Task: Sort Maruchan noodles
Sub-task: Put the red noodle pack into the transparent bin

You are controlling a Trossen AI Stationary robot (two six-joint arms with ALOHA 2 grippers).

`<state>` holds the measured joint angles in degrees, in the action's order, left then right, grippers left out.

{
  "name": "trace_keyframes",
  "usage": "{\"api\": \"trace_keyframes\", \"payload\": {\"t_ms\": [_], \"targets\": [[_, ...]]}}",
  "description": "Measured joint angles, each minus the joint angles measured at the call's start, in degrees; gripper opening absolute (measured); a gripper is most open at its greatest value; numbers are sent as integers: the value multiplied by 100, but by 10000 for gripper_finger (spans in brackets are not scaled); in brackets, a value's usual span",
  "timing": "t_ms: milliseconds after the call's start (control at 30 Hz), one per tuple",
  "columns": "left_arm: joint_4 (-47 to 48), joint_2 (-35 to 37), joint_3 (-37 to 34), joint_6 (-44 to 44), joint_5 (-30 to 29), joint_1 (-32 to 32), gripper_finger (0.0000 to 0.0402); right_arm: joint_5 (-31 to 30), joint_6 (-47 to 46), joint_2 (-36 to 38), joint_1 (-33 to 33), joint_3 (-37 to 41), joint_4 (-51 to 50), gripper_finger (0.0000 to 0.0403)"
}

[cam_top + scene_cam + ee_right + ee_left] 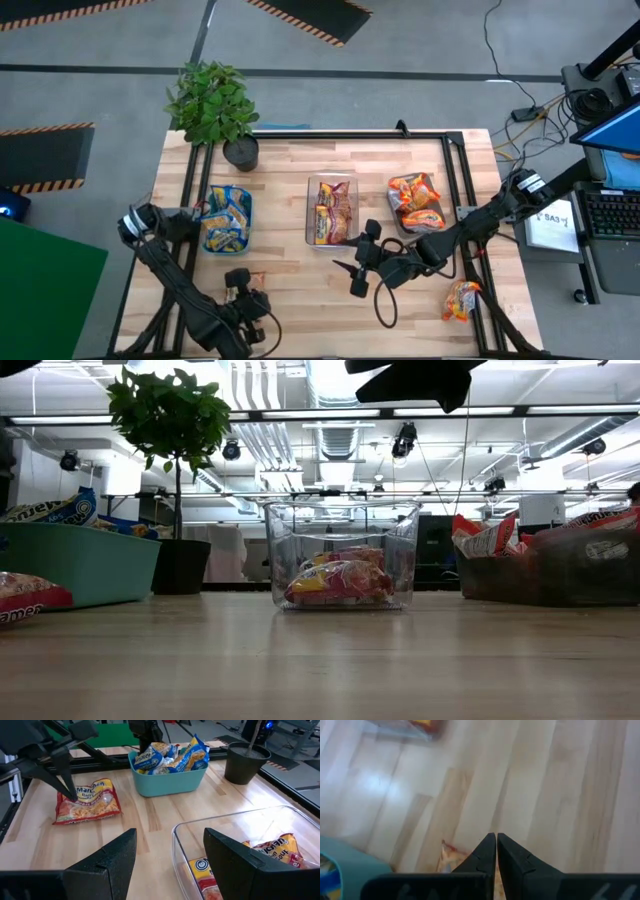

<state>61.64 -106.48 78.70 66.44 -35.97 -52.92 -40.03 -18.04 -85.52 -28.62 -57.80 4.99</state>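
A red-edged Maruchan packet (90, 804) (25, 598) lies flat on the table near the teal bin. My left gripper (74, 796) (496, 836) is shut and points down at the packet's near edge. My right gripper (170, 834) (358, 268) is open and empty. It hovers high over the near end of the clear bin (332, 210), which holds maroon-pink packets (340, 580). The teal bin (167, 775) holds blue-edged packets. The grey bin (415, 202) holds orange-red ones. One loose orange packet (462, 298) lies at the table's right near corner. My left gripper's shut fingertips (70, 790) stand over the packet's near edge, coming from above and slanting down. They do not touch it. The packet lies flat on the table.
A potted plant (215, 105) stands at the table's far left corner. A black frame rail (350, 135) runs along the far edge and down both sides. Bare wood (330, 660) lies in front of the three bins.
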Motion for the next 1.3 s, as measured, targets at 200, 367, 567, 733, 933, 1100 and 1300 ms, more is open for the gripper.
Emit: {"api": "trace_keyframes", "payload": {"t_ms": [200,367,567,733,933,1100,1300], "targets": [[139,0,-37,49,738,-228,0,2,-60,0,-2,1,-4,219],[167,0,-409,472,902,-265,0,4,-105,0,-2,13,-9,219],[-118,0,-1186,1127,940,-223,0,7,-164,0,-2,15,-7,219],[-1152,34,-1693,904,645,-49,0,7,-163,2,-2,17,0,219],[-2949,0,-1836,-973,-1089,678,0,7,-166,2,-2,17,0,219],[-3438,33,-1430,-2995,-1226,1188,0,65,-622,2,-1,20,-47,219],[-2712,189,-1102,-3882,-643,1101,0,1712,-1831,52,329,-127,-299,219]]}}
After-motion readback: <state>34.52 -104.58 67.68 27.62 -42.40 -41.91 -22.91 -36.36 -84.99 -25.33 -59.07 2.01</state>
